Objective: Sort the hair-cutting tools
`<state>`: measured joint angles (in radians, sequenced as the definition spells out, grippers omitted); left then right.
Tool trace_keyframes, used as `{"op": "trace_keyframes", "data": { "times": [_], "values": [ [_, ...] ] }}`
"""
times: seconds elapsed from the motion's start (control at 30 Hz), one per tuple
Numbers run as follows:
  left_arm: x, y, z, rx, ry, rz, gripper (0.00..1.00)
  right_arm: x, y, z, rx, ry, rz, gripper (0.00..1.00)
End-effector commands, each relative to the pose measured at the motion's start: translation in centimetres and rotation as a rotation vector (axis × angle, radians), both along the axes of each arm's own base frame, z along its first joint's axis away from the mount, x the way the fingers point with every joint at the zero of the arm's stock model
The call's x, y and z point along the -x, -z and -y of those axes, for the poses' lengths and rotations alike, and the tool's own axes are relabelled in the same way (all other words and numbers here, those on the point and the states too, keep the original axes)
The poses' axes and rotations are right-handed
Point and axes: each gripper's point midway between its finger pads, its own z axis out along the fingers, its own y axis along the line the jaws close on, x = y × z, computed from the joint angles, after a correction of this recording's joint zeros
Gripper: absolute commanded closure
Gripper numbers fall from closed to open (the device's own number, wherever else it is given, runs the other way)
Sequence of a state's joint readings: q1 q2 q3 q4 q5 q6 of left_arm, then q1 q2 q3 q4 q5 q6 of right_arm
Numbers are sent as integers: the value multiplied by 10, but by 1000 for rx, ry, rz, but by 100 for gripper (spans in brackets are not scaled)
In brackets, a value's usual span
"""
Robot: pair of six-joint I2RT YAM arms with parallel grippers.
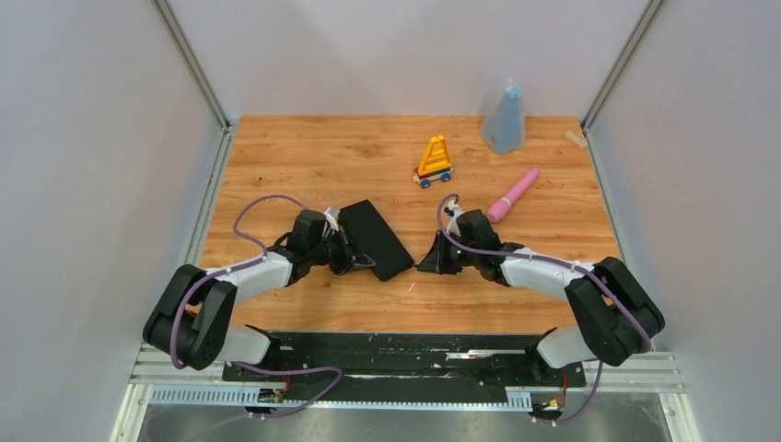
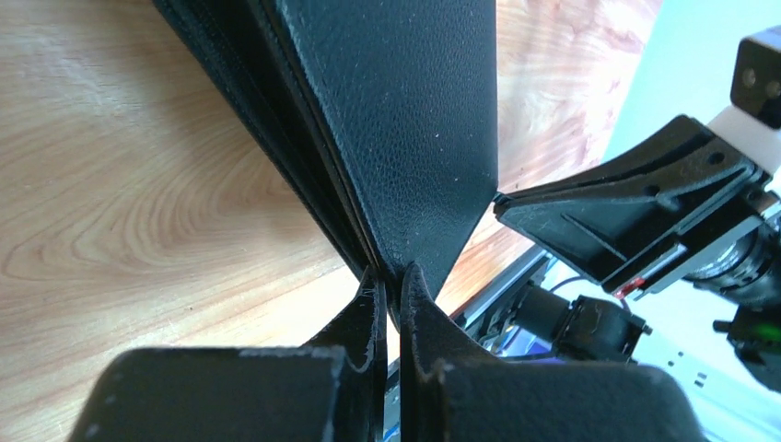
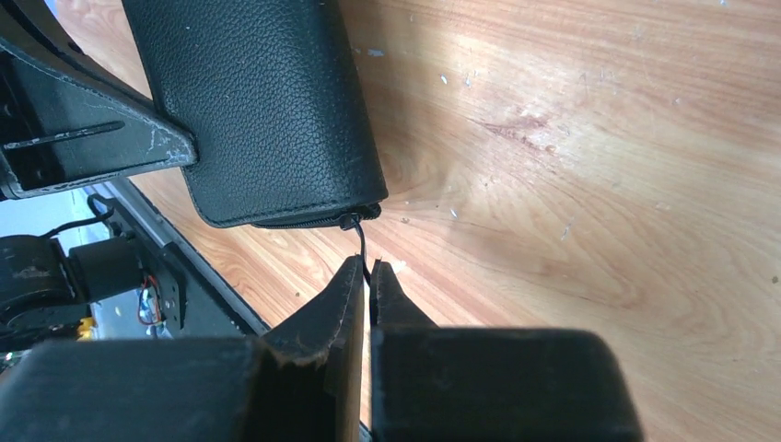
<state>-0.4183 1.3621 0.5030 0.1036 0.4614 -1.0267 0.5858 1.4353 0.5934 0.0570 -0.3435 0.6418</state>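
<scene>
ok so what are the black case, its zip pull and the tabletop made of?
Black case: leather or faux leather, can't tell which; pebbled grain, matte sheen, seamed edge. Zip pull: thin black cord, probably; too small to be sure. Tabletop: wood or wood-look laminate; orange-brown grain, semi-gloss glare, small scuffs.

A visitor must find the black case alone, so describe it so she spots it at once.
On the wooden table, look left of centre. The black case lies there, the left tool pinching a corner and the right tool its zip pull. It is the only flat black grained rectangle; the yellow toy and pink wand lie farther back.
</scene>
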Motion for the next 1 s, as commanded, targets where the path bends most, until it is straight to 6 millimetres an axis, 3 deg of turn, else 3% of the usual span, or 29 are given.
{"op": "trace_keyframes", "data": {
  "times": [0.0, 0.13, 0.2, 0.23, 0.37, 0.43, 0.5, 0.57, 0.67, 0.7, 0.73, 0.77, 0.83, 0.97],
  "values": [
    [22, 33, -28, -146, 92, -37, 100, -19, 20, 47, 149, 127, 2, 100],
    [24, 36, -26, -143, 122, -40, 100, -14, 12, 40, 106, 79, 23, 100],
    [22, 34, -24, -134, 130, -36, 100, -15, 4, 44, 110, 88, 48, 94],
    [18, 31, -21, -127, 134, -23, 100, -16, -1, 46, 113, 96, 66, 87],
    [13, 24, -9, -117, 181, 8, 100, -20, -33, 57, 125, 146, 141, 44],
    [12, 21, -5, -121, 200, 23, 100, -22, -54, 63, 127, 179, 192, 38],
    [11, 20, -5, -132, 205, 25, 88, -26, -73, 75, 145, 237, 247, 33],
    [11, 19, -10, -162, 196, 29, 68, -29, -91, 90, 170, 300, 311, 30],
    [3, 2, -23, -237, 150, 98, 19, -31, -124, 117, 211, 404, 419, 24],
    [7, 1, -30, -273, 150, 98, 12, -30, -135, 125, 218, 438, 455, 23],
    [-1, -15, -37, -306, 118, 159, 4, -29, -146, 133, 220, 469, 489, 22],
    [-1, -26, -50, -364, 100, 201, 2, -27, -158, 139, 213, 496, 525, 20],
    [-3, -52, -67, -443, 70, 285, 0, -22, -179, 152, 198, 548, 586, 2],
    [-6, -119, -110, -603, -42, 474, 0, -10, -219, 182, 197, 656, 709, 0]
  ]
}}
